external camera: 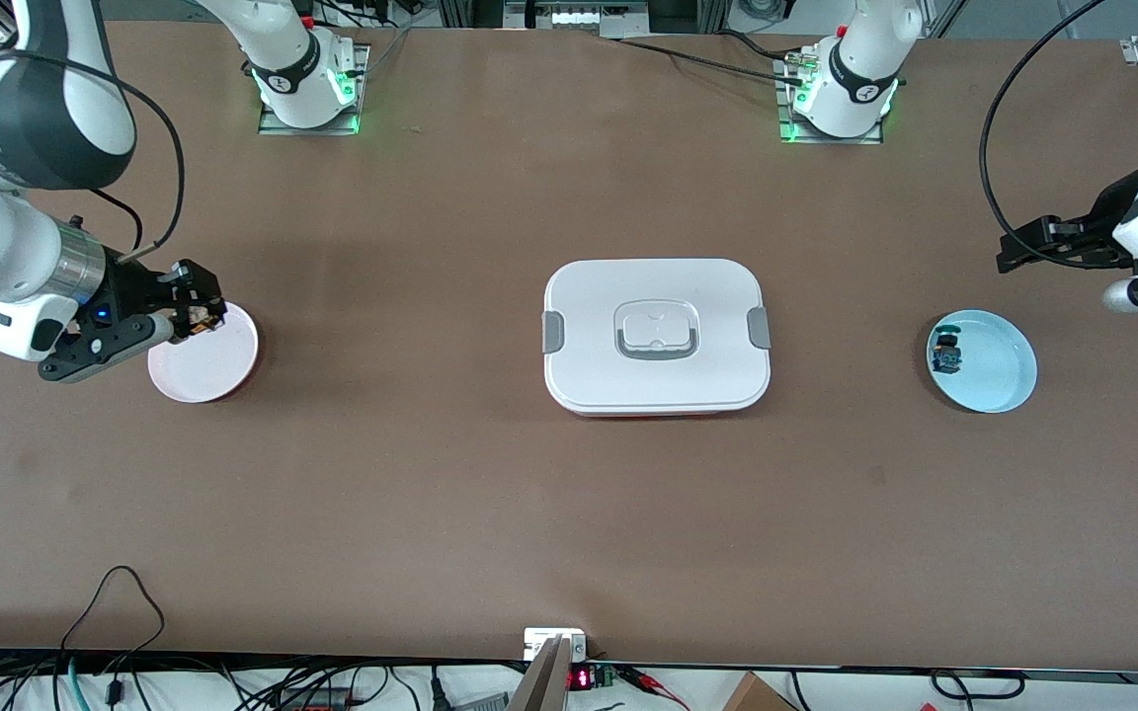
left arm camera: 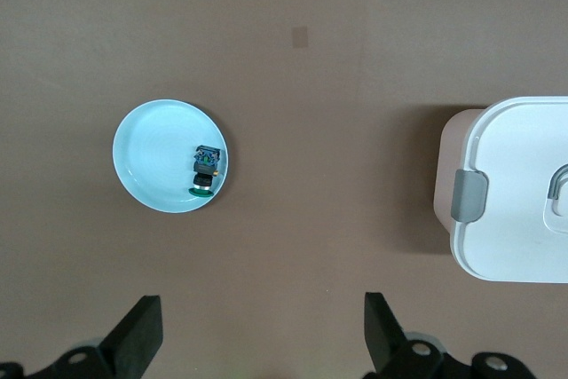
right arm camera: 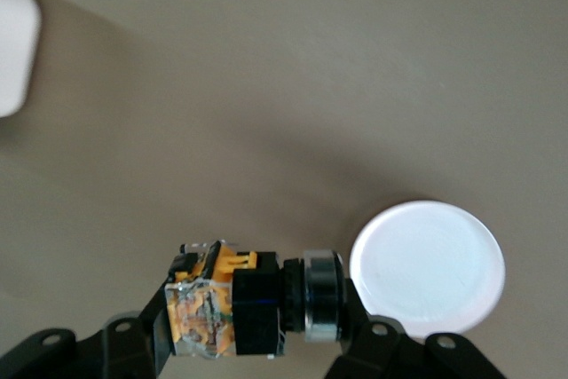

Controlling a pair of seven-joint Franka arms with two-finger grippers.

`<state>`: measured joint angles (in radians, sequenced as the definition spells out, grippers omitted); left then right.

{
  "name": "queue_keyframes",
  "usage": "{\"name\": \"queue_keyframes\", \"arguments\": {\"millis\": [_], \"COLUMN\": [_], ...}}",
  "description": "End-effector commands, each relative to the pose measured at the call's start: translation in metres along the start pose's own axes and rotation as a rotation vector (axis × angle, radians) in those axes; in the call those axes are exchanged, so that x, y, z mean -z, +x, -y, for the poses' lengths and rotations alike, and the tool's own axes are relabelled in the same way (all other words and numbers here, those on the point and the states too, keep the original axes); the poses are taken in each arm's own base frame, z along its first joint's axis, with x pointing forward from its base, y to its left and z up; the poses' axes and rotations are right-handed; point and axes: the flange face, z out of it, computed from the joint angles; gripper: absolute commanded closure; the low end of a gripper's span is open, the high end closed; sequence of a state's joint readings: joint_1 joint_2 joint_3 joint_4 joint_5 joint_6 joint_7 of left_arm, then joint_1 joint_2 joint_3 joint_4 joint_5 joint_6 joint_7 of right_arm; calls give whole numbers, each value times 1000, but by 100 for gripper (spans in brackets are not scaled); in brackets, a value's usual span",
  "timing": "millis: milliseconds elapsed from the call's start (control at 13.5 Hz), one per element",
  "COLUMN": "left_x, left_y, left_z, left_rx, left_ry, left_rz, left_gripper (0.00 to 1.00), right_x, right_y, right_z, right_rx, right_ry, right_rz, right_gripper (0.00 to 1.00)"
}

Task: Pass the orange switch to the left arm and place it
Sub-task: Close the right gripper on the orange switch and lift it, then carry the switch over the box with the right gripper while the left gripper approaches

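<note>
Right gripper [external camera: 196,308] pinches the switch [right arm camera: 253,301], lifted over the pink plate [external camera: 203,355]. Left gripper [left arm camera: 262,339] waits spread, beside the blue plate [left arm camera: 146,161]. Next, I'd judge: carry toward a handover, skirting the box [external camera: 656,336].

You're looking at two glossy white arms [external camera: 6,237] with black joint bands, each base glowing green. Black cables loop off both wrists. The right hand [external camera: 196,301] is black with a small blue light; the left hand [external camera: 1023,247] is black too.

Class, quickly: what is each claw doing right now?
Left claw: open, empty, waiting above the table.
Right claw: shut on the orange switch, over the pink plate.
</note>
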<state>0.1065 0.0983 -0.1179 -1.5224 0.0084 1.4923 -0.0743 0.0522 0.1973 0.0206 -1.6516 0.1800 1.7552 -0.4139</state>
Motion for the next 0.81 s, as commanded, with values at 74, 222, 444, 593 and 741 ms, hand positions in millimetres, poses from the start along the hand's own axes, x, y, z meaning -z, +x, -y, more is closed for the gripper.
{"name": "queue_keyframes", "arguments": {"millis": [74, 222, 444, 593, 741], "left_x": [3, 3, 3, 0, -22], "left_y": [-1, -1, 2, 3, 16], "left_z": [2, 2, -5, -10, -12], "left_rx": [1, 1, -16, -21, -27], "left_ry": [13, 14, 24, 22, 13], "left_rz": [-2, -2, -5, 3, 46], "left_gripper": [0, 0, 0, 0, 0], "right_x": [31, 37, 25, 14, 9], "right_y": [20, 37, 57, 67, 78], "right_z": [41, 86, 139, 159, 174], "right_rx": [240, 451, 492, 586, 666], "right_ry": [117, 189, 470, 560, 637], "right_rz": [-122, -209, -360, -435, -561], "right_gripper": [97, 97, 99, 99, 99]}}
